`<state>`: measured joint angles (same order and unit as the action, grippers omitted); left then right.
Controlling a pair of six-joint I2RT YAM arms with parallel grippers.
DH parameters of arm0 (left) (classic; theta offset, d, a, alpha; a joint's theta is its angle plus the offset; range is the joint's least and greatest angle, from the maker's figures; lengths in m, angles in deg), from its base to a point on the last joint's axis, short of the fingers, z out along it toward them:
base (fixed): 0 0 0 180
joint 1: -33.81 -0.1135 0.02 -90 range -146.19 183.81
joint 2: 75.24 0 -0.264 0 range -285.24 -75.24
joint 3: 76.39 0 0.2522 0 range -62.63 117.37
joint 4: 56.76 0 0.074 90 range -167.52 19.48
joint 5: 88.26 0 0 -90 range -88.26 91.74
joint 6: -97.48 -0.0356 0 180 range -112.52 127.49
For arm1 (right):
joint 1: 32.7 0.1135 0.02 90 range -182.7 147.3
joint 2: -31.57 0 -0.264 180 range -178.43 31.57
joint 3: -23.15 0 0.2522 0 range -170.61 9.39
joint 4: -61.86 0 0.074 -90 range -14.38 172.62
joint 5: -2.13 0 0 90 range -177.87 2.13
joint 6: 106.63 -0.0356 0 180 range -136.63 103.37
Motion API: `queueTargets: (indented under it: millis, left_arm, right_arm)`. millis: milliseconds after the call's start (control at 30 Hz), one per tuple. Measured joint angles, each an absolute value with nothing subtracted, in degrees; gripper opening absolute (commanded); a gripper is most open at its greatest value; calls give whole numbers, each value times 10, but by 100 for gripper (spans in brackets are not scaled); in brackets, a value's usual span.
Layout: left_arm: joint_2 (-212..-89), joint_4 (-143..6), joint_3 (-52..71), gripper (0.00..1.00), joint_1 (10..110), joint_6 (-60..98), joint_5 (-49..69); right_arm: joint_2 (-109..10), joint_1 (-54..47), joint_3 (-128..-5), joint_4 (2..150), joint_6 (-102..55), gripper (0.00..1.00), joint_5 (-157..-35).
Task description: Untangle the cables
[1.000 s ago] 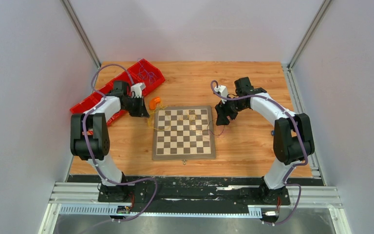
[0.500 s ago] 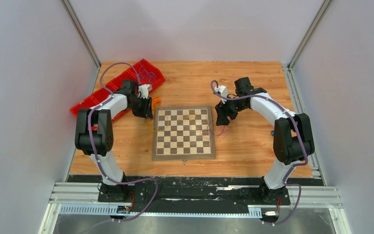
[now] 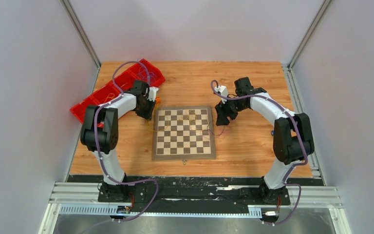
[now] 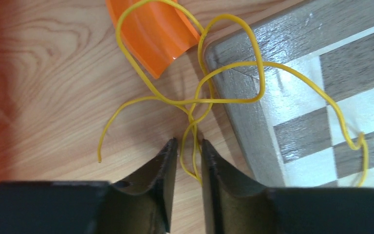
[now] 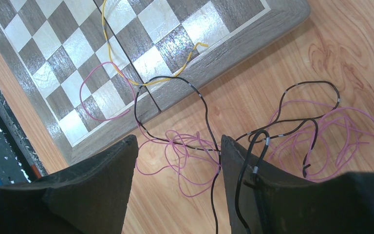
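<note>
In the left wrist view a thin yellow cable (image 4: pixel 229 101) lies in tangled loops on the wood and over the corner of the chessboard (image 4: pixel 238 122). My left gripper (image 4: pixel 189 141) is nearly closed, with a narrow gap. A loop of the yellow cable lies in that gap, not pinched. In the top view the left gripper (image 3: pixel 147 113) is at the board's far left corner. My right gripper (image 5: pixel 179 139) is wide open over a tangle of pink cable (image 5: pixel 190 195) and black cable (image 5: pixel 213 196) by the board's right edge. A black loop lies over its right finger (image 5: pixel 272 195).
An orange curved plastic piece (image 4: pixel 151 34) lies just beyond the yellow loops. A red bin (image 3: pixel 85 105) holding more thin wires (image 3: pixel 148 75) stands at the far left. The chessboard (image 3: pixel 183 156) sits in the middle of the wooden table.
My left arm has lowered and turned its gripper at the chessboard's far left corner and now covers most of the orange piece. The right arm has not moved.
</note>
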<state>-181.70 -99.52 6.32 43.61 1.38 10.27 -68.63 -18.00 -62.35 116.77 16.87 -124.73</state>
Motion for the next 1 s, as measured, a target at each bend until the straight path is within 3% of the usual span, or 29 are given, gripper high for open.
queueTargets:
  millis: [67,167,200,400,567,733,1000]
  left_arm:
    - [-1817,-995,63,23,440,5,80]
    - [-1816,-992,59,2,442,-8,60]
    - [-1814,-988,56,0,440,-13,57]
    - [-1762,-1028,20,0,396,-24,91]
    - [-1641,-1097,31,0,340,-40,170]
    - [-1544,-1158,100,0,284,-59,247]
    - [-1541,-1248,205,0,123,-105,287]
  right_arm:
    - [-686,-180,-624,1168,169,62,-1246]
    - [-686,-180,-624,1168,169,62,-1244]
    - [-686,-180,-624,1168,169,62,-1244]
    - [-687,-180,-627,1169,169,62,-1243]
    - [-689,-180,-631,1169,170,62,-1244]
    - [-701,-180,-638,1170,169,62,-1249]
    - [-707,-180,-648,1169,169,62,-1258]
